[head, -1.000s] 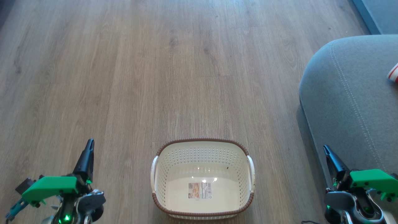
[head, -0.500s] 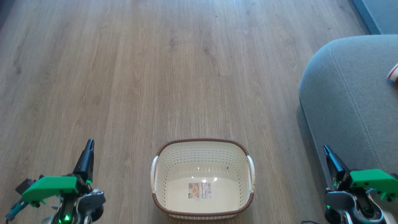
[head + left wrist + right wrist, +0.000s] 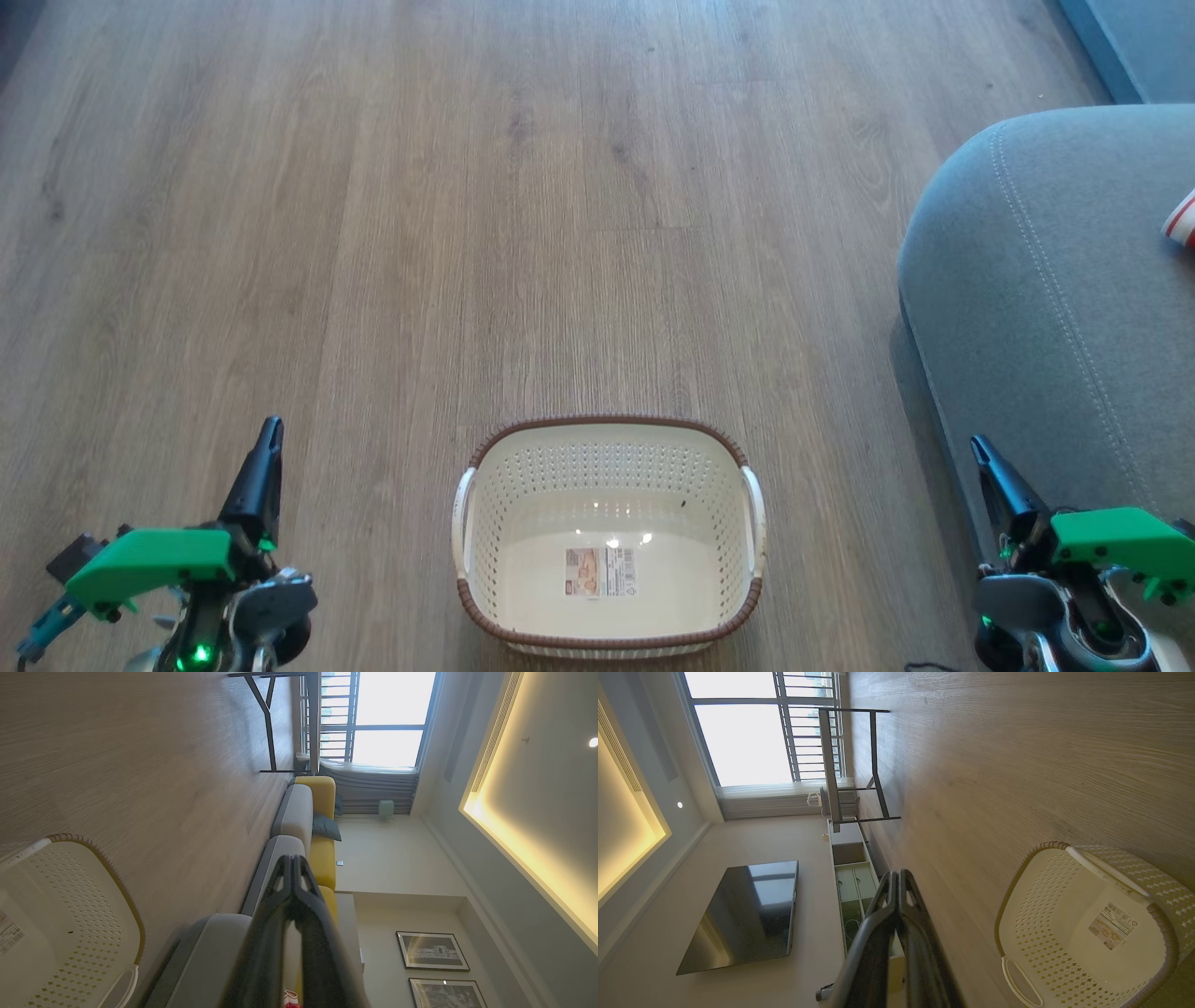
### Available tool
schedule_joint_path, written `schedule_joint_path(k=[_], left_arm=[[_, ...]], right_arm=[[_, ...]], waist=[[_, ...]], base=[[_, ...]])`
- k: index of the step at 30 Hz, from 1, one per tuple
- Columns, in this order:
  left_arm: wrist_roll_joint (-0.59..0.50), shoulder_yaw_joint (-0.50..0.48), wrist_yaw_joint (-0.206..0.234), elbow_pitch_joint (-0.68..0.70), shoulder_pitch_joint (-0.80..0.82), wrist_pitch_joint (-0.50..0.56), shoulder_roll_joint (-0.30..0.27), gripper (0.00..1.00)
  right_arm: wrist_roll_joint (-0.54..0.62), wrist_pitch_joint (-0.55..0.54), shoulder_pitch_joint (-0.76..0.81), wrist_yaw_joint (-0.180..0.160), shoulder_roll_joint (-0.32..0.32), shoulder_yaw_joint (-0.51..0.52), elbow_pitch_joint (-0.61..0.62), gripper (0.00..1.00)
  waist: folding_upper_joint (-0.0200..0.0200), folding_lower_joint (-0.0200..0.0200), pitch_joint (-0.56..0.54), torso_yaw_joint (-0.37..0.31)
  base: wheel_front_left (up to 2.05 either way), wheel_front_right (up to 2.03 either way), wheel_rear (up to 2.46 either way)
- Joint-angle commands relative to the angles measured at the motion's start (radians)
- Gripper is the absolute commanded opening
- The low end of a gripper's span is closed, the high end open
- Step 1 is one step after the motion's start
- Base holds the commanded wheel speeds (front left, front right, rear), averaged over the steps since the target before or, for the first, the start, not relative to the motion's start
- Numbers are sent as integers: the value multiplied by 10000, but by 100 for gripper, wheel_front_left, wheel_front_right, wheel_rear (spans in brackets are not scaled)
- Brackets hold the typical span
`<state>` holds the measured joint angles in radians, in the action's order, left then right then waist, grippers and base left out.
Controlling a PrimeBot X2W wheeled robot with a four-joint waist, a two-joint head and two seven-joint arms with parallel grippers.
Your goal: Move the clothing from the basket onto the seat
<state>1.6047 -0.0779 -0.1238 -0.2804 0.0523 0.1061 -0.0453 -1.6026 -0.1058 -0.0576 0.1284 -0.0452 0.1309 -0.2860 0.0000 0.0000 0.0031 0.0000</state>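
Spreading across most of the head view, the wooden floor (image 3: 560, 187) carries everything, and the grey seat (image 3: 1046, 280) bulges in from the right. Near the robot, in the middle, the basket (image 3: 607, 422) stands on the floor with nothing inside but the sticker (image 3: 599, 571) on its bottom. The left jaws, at the near left, and the right jaws, at the near right just beside the seat's edge, are both pressed together and hold nothing. The clothing (image 3: 1182, 220) shows as a small red-and-white scrap on the seat at the right border of the view; how much lies beyond that border cannot be told.

By this the job is not yet done, and some risks remain. A soft, loose garment lying close to the seat's rounded edge could slide to the floor. The right arm, so close to the cushion, could brush it on a swing and drag fabric along. A reach down could knock the light basket.
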Motion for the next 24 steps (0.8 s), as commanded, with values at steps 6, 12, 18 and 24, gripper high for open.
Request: schedule_joint_path(k=[6,12,18,24], left_arm=[[41,-357,-69,353,557,70,-49,0],[41,-357,-69,353,557,70,-49,0],[41,-357,-69,353,557,69,-49,0],[41,-357,-69,353,557,69,-49,0]], right_arm=[[-61,-74,-504,23,-51,-172,412,0],[-62,-74,-504,23,-51,-172,412,0],[-62,-74,-504,23,-51,-172,412,0],[-62,-74,-504,23,-51,-172,412,0]], waist=[[0,0,0,0],[0,0,0,0],[0,0,0,0],[0,0,0,0]], base=[[0,0,0],[0,0,0],[0,0,0],[0,0,0]])
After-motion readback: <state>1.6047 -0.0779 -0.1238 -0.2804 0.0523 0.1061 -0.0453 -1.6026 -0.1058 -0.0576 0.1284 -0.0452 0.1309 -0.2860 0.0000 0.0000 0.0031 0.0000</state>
